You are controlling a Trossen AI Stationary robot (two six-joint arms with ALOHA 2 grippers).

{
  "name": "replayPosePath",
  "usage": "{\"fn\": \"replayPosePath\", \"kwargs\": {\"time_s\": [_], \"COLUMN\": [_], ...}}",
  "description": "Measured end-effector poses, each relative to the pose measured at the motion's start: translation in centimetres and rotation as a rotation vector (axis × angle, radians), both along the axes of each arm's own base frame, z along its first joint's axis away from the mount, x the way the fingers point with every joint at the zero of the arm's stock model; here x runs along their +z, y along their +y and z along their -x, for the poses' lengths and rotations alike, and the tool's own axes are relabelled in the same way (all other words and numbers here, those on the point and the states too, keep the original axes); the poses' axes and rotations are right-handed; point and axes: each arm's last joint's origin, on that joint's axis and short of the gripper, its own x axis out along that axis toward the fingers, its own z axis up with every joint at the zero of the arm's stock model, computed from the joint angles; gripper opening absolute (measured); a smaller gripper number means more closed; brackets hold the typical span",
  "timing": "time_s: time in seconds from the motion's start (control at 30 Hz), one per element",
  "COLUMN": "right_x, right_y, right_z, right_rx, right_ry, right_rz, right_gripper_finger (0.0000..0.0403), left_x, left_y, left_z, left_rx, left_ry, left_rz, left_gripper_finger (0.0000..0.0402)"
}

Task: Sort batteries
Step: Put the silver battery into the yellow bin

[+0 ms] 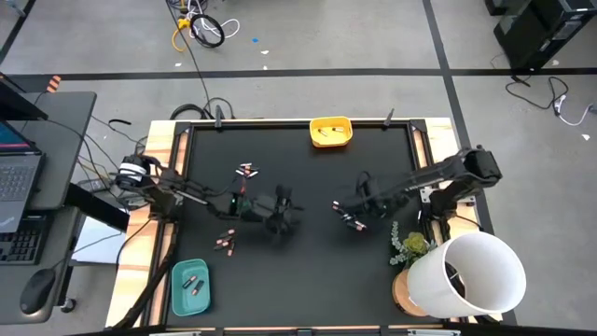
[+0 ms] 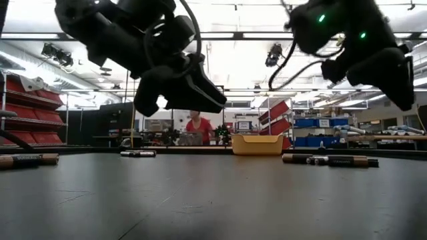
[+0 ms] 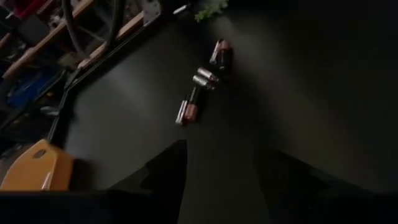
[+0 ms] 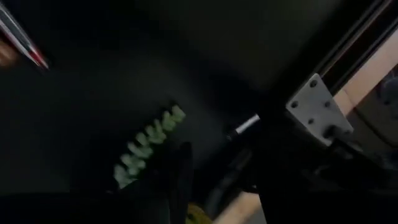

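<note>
Batteries lie in three small groups on the black table (image 1: 308, 271): one far left (image 1: 246, 171), one near left (image 1: 224, 244), one right of the middle (image 1: 347, 220). My left gripper (image 1: 284, 215) hovers open over the middle of the table. Its wrist view shows bare tabletop between its fingers (image 3: 165, 180) and the right-hand batteries (image 3: 200, 92) ahead. My right gripper (image 1: 357, 211) hangs open high above the table, off to the side of that same group, slanting down. In the low view both grippers are well clear of the tabletop, left (image 2: 180, 83) and right (image 2: 373, 60).
A yellow tray (image 1: 331, 132) stands at the far edge, and a teal tray (image 1: 190, 286) holding two batteries at the near left. A white cylinder (image 1: 471, 271) and a small plant (image 1: 410, 245) stand off the near right corner. A person (image 2: 198, 127) shows far behind the table.
</note>
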Motion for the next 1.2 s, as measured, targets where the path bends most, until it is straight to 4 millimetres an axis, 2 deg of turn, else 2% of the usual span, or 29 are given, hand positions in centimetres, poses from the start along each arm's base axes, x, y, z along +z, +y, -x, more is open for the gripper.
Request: {"fn": "replayPosePath", "kwargs": {"time_s": [0.23, 0.4, 0.57, 0.73, 1.07, 1.2], "right_x": [-2.1, -5.3, -7.9, -8.6, -9.6, -9.3], "right_y": [-2.5, -3.0, -3.1, -3.2, -2.9, -2.6], "right_z": [-0.9, -1.0, -0.3, 0.7, 3.8, 3.8], "right_rx": [0.13, 0.242, 0.225, 0.223, 0.172, 0.242], "right_ry": [0.122, 0.264, 0.38, 0.363, 0.347, 0.353], "right_rz": [-0.249, -0.372, -0.442, -0.456, -0.411, -0.369], "right_gripper_finger": [0.0163, 0.0192, 0.0229, 0.0251, 0.0252, 0.025], "left_x": [0.0, -0.2, -0.4, -0.6, -1.1, -1.2], "left_y": [1.4, 1.9, 2.3, 2.7, 3.3, 3.4], "left_z": [-0.2, -0.1, 0.0, 0.1, 0.3, 0.4], "left_rx": [-0.031, -0.029, -0.056, -0.076, -0.08, -0.085], "left_ry": [0.005, 0.023, 0.048, 0.075, 0.132, 0.148], "left_rz": [0.032, 0.008, 0.015, 0.009, -0.007, -0.008], "left_gripper_finger": [0.0197, 0.0197, 0.0197, 0.0197, 0.0197, 0.0197]}}
